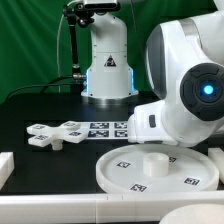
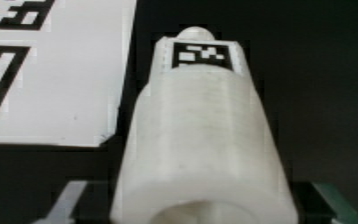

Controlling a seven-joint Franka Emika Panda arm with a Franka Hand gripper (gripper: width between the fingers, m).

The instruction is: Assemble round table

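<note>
The short thick cylinder leg [image 2: 197, 120] lies on the black table, with a tag [image 2: 202, 55] on its far end. My gripper [image 2: 197, 208] is closed on the leg's near end, with one finger [image 2: 60, 200] on each side touching the leg. In the exterior view the arm's body hides the gripper and the leg. The large rimmed round disc [image 1: 110, 172] lies at the front with a raised boss [image 1: 155, 160] in its middle. The cross-shaped four-armed piece [image 1: 55, 133] lies at the exterior view's left.
The marker board [image 1: 105, 128] lies behind the disc; it also shows beside the leg in the wrist view [image 2: 43, 80]. The arm's base [image 1: 105, 70] stands at the back. White blocks sit at the left [image 1: 5, 162] and right [image 1: 216, 152] edges of the table.
</note>
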